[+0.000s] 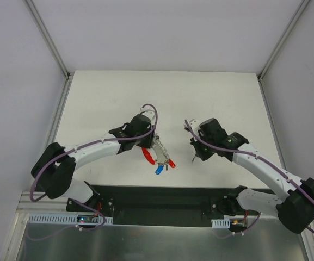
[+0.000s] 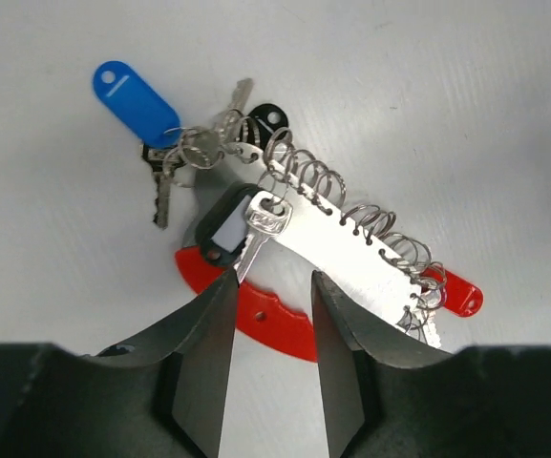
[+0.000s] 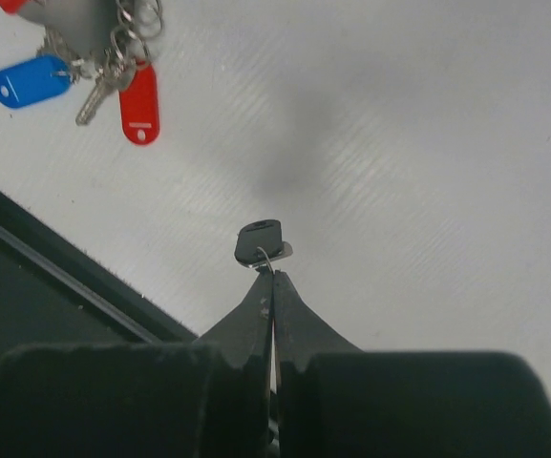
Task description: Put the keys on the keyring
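Pinching a black-headed key [image 3: 259, 240], the right tool [image 3: 273, 274] is closed; the left tool [image 2: 273, 280] gapes over the coiled silvery keyring [image 2: 347, 250].

keyring [image 2: 370, 248]: silver coil, curved red handle [image 2: 275, 320]. keys [image 2: 127, 95]: blue head at upper left, red head at lower right. black-headed key [image 3: 259, 239]: black head. table [image 2: 466, 86]: white.

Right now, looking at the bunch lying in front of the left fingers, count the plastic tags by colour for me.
Blue tags: 2
Red tags: 1
Black tags: 2
Total: 5
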Controlling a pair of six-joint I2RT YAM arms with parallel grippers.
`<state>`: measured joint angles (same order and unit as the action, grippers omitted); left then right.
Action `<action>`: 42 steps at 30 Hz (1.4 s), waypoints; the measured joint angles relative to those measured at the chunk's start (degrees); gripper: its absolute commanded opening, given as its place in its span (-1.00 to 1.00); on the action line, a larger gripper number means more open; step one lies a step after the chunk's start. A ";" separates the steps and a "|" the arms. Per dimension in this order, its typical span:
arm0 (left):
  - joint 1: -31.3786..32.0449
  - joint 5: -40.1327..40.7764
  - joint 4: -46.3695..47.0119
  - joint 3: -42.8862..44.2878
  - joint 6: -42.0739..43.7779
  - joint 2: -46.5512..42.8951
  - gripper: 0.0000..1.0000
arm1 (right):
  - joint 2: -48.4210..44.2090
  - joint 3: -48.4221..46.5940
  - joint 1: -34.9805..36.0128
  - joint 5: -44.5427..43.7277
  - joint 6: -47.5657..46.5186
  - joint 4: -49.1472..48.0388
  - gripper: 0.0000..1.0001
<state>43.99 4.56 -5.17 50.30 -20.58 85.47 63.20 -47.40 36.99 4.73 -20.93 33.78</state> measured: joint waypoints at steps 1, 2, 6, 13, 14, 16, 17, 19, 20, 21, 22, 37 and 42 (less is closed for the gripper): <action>-0.68 0.13 0.04 -1.05 -0.07 -2.10 -0.14 | 0.50 -0.20 0.00 -0.02 1.01 1.55 -0.97; -1.38 0.26 0.00 -2.10 -0.07 -4.28 -0.08 | 1.09 -0.57 0.00 -0.04 1.97 3.26 -0.98; -4.02 1.42 0.37 -6.40 0.09 -13.38 0.24 | 3.87 -2.51 0.00 -0.72 6.60 8.81 -0.97; -8.22 3.98 0.17 -12.85 2.08 -28.28 0.80 | 13.31 -8.07 -0.31 -4.94 11.54 13.90 -0.97; -8.66 4.46 0.17 -13.55 2.43 -30.18 0.83 | 14.58 -8.83 -0.42 -5.70 11.76 14.03 -0.97; -9.29 5.20 0.07 -14.75 3.02 -33.77 0.91 | 17.97 -10.86 -0.76 -7.39 11.96 14.01 -0.97; -9.60 5.70 -0.02 -15.39 3.39 -35.52 0.92 | 19.96 -12.09 -0.98 -8.26 11.96 13.77 -0.97; -9.62 6.56 -0.15 -16.50 3.76 -38.53 0.94 | 23.37 -13.94 -1.29 -9.53 11.93 12.98 -0.98; -9.62 6.71 -0.28 -17.09 4.02 -39.82 0.95 | 24.70 -14.53 -1.38 -10.01 11.93 12.48 -0.97; -9.62 6.95 -0.37 -17.57 4.31 -40.81 0.95 | 26.29 -15.30 -1.53 -10.54 11.91 11.93 -0.97; -9.62 7.21 -0.76 -18.08 4.74 -41.81 0.95 | 27.56 -15.82 -1.57 -10.84 11.91 11.41 -0.97; -9.97 11.02 -4.90 -19.71 10.12 -46.49 0.98 | 36.70 -15.87 -1.68 -14.82 11.91 -3.80 -0.97; -9.97 11.04 -5.05 -19.71 11.17 -46.38 0.97 | 36.68 -13.51 -1.70 -14.84 11.91 -8.37 -0.97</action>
<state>34.02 15.59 -10.22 30.59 -9.41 39.09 99.88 -60.90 35.29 -10.11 -9.02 25.41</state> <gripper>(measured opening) 0.990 0.017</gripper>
